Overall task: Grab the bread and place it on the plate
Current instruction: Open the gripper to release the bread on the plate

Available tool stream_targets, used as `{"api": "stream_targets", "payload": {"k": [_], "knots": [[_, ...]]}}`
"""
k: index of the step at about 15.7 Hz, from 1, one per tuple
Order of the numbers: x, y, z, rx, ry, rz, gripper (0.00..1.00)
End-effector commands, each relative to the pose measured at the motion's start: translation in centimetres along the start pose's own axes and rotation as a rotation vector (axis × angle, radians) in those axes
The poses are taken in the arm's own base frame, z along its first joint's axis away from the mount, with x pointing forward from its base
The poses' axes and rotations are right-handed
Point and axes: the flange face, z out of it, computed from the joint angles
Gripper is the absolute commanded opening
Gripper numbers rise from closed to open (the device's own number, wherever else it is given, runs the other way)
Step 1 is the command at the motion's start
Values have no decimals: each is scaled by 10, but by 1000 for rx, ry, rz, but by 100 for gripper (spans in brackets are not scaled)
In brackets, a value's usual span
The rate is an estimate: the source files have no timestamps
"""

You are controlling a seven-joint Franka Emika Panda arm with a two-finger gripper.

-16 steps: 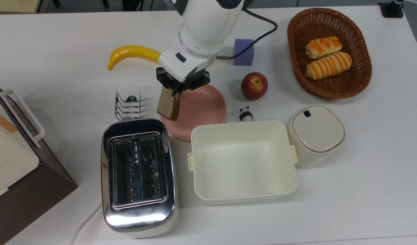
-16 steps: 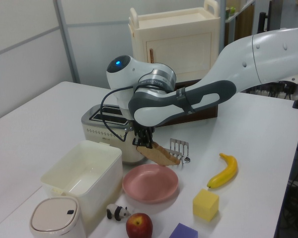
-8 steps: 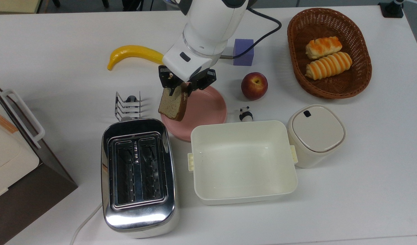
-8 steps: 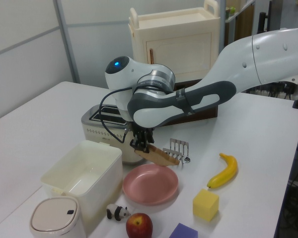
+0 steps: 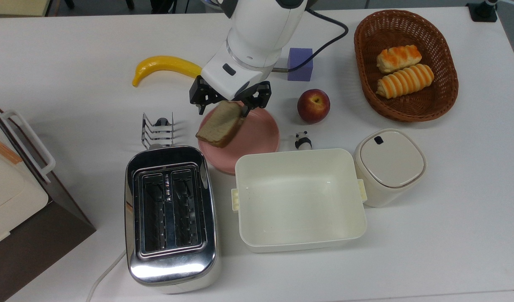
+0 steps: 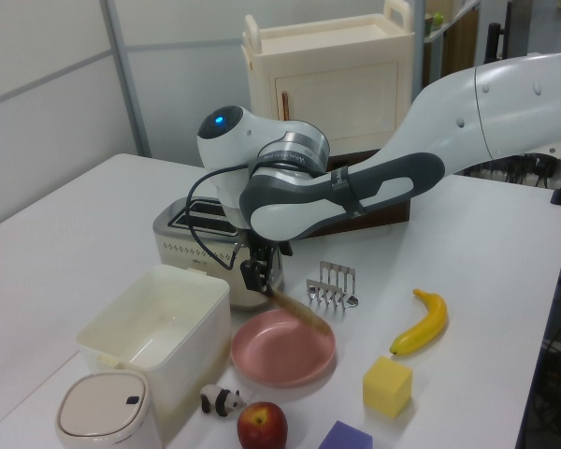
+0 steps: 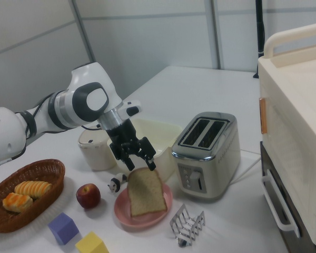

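Tool [image 5: 230,100] spread open above the far edge of the plate [image 5: 257,134], as the top view frames it; fingers [image 7: 150,161] apart, nothing gripped between them. Bread [image 5: 220,124] released: slice tilted, its upper edge just under the open fingers, lower edge over the plate's left rim in the top view. Right view shows the bread [image 7: 145,192] still dropping toward the pink plate [image 7: 163,205], steeply tilted. Left view: bread [image 6: 302,310] blurred, a slanted strip over the plate [image 6: 280,355]; contact there cannot be judged.

Surroundings on the white desk [image 5: 450,235]: toaster [image 5: 171,218] near the plate, toast rack [image 5: 158,130] beside it, cream tub [image 5: 298,197] touching or just beside the plate's near rim, apple [image 5: 313,105] to the top view's right.
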Motion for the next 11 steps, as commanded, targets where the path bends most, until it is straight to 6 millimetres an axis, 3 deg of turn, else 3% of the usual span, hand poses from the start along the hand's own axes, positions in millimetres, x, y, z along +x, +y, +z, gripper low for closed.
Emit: {"api": "stream_targets", "payload": {"k": [1, 4, 6, 8, 11], "knots": [[-3, 0, -21, -2, 49, 22, 100], [-5, -10, -51, 40, 87, 12, 100], [-9, -9, -60, 56, 94, 19, 100], [-10, 4, -62, 56, 94, 42, 100], [-31, 21, -91, 71, 60, 83, 100]]}}
